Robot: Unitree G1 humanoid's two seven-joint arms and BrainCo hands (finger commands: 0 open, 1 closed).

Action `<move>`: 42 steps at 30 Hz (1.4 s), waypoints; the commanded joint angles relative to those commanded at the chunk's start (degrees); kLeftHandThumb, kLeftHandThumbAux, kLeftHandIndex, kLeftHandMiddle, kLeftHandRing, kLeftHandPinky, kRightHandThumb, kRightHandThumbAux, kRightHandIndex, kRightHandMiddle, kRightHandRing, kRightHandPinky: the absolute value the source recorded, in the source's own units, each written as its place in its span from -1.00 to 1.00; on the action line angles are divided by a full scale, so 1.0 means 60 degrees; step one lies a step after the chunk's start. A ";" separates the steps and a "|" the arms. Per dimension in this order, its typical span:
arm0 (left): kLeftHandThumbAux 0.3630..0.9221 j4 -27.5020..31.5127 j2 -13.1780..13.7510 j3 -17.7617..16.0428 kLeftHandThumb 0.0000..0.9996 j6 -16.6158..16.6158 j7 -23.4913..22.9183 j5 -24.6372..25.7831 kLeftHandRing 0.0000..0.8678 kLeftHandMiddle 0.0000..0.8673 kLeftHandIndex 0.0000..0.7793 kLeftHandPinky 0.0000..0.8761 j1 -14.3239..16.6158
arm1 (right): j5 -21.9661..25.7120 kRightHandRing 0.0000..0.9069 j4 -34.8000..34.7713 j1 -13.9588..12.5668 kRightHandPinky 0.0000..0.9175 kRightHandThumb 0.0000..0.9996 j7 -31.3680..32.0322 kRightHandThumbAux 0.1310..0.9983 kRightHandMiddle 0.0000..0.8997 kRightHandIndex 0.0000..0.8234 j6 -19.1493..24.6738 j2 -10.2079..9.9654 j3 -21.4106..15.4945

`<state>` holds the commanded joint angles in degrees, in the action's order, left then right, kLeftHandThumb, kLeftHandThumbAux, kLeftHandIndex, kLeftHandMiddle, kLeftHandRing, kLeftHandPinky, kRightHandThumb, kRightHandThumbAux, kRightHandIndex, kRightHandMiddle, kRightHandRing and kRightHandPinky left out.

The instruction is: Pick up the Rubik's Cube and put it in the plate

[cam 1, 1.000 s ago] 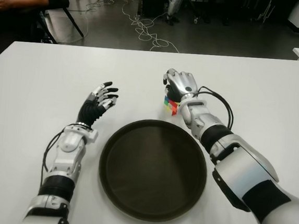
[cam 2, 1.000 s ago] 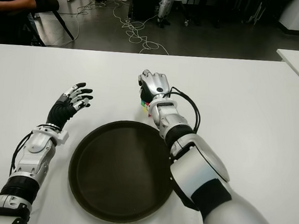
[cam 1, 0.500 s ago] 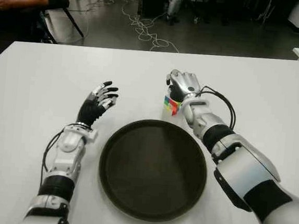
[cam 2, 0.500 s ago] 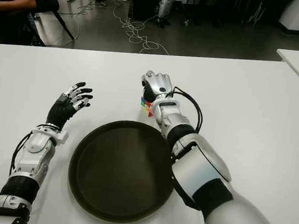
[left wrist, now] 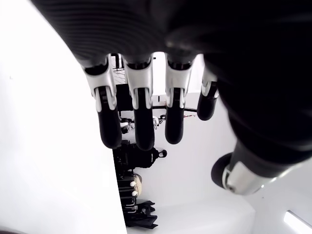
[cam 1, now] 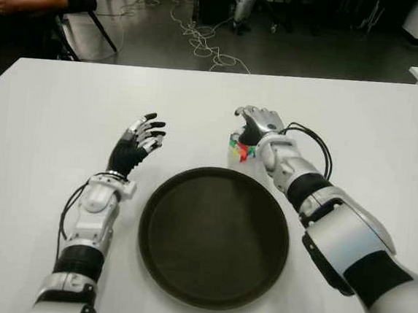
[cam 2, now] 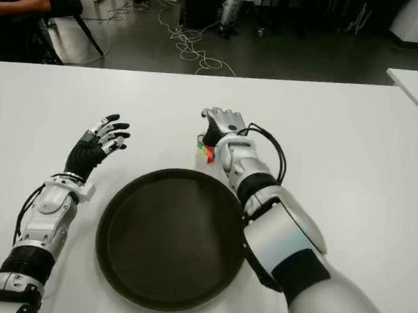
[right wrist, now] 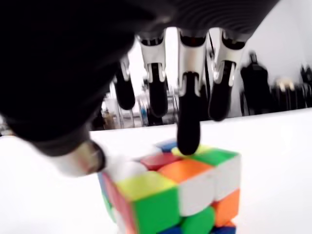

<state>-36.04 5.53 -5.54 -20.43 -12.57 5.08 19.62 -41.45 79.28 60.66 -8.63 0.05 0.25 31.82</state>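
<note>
Behind the plate, just off its far rim, cube sits on surface under right robot hand. Right wrist view: fingers loosely extended, one fingertip touching cube's top. Left robot hand spread, left of plate.

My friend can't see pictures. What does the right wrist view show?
A Rubik's Cube sits on the white table, seen from close by. The robot's right hand hangs over it with fingers spread, one fingertip touching the cube's top, the thumb beside it. Blurry dark shapes stand far behind.
</note>
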 joint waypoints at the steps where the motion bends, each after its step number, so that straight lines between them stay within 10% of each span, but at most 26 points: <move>1: 0.05 -0.0006 0.0000 -0.0002 -0.33 -0.0002 0.0002 0.0000 -0.44 -0.44 -0.63 -0.34 0.0004 | -0.0001 -0.99 -0.0006 0.0003 -0.99 -0.99 0.0055 -0.44 -0.99 -0.99 0.0018 0.0007 -0.0010; 17: 0.02 -0.0069 -0.0002 -0.0020 -0.37 -0.0047 -0.0015 0.0018 -0.46 -0.46 -0.64 -0.38 0.0025 | 0.0256 -1.00 -0.0072 -0.0092 -1.00 -0.98 -0.0496 -0.75 -1.00 -1.00 -0.0118 0.0130 -0.0471; 42: 0.05 0.0218 -0.0013 0.0053 -0.40 0.0136 0.0148 -0.0094 -0.47 -0.48 -0.64 -0.35 -0.0083 | 0.0332 -1.00 -0.0127 0.0029 -1.00 -1.00 -0.0774 0.01 -1.00 -1.00 0.0002 0.0089 -0.0656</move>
<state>-34.73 5.46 -5.22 -19.61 -11.68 4.52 19.12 -39.45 78.52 60.84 -13.27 0.06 0.78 27.88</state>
